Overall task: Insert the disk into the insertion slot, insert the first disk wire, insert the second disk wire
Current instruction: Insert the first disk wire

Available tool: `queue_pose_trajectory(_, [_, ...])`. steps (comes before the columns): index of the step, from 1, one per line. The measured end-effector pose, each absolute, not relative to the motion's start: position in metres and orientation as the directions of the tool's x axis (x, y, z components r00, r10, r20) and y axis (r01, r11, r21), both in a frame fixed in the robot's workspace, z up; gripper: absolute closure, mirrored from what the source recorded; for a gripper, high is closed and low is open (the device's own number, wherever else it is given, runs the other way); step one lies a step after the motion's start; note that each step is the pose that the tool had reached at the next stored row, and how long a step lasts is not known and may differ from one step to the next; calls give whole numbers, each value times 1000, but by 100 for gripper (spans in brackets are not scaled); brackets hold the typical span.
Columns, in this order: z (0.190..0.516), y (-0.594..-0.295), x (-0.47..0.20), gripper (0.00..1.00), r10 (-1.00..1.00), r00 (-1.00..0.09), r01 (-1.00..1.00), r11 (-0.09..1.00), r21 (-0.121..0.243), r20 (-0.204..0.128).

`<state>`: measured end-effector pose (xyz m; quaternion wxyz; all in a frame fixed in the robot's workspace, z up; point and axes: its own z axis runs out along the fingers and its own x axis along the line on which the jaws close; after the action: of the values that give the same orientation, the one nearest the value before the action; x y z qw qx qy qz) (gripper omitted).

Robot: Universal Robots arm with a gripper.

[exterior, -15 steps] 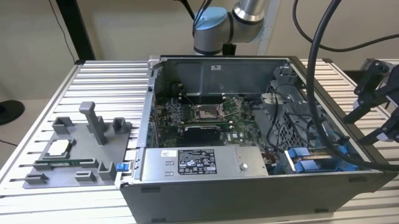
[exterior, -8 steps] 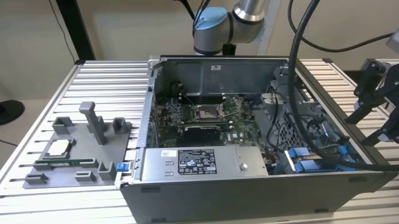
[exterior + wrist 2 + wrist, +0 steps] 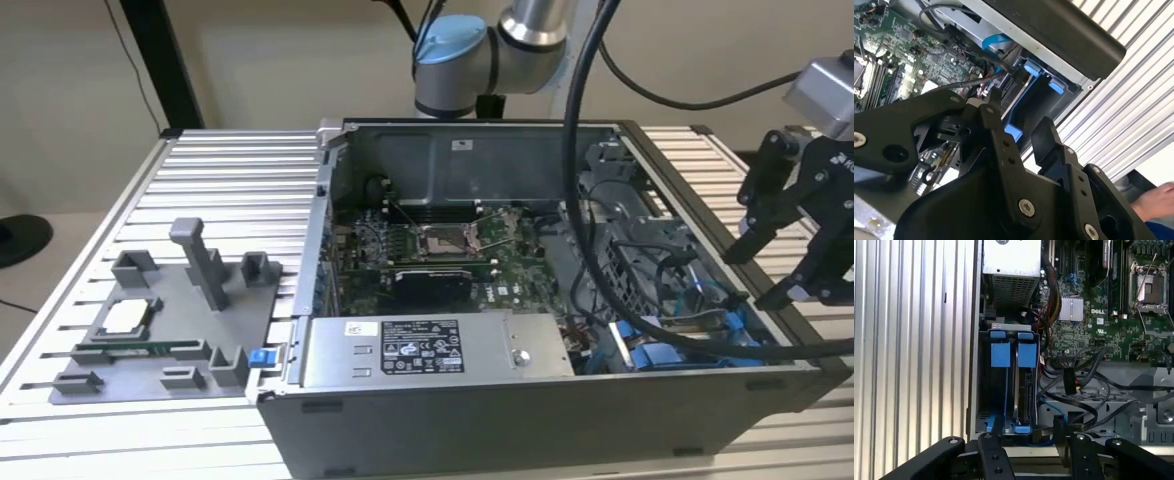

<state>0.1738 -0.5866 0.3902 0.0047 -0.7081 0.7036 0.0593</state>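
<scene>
The end effector (image 3: 1036, 452) is hovering above the slot (image 3: 983, 390), its fingers apart and gripping nothing. The disk (image 3: 1024, 390) is sitting on edge inside the slot, its long axis running away from the end effector toward the power supply (image 3: 1011, 260).

- The hand (image 3: 751, 278) runs off the exterior view's right edge, its upper body cut away.
- Black cables (image 3: 627, 320) drape over the case (image 3: 534, 420) at its blue-tabbed corner there, hiding much.
- Insertion slot (image 3: 999, 356) in the first wrist view: dark inside, contents unclear.
- A person (image 3: 1156, 197), clipped by the second wrist view's edge.
</scene>
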Motion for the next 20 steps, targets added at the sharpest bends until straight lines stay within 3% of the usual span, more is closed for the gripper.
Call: queue_pose_trajectory(20, [397, -566, 140, 0, -996, 5, -998, -10, 56, -90])
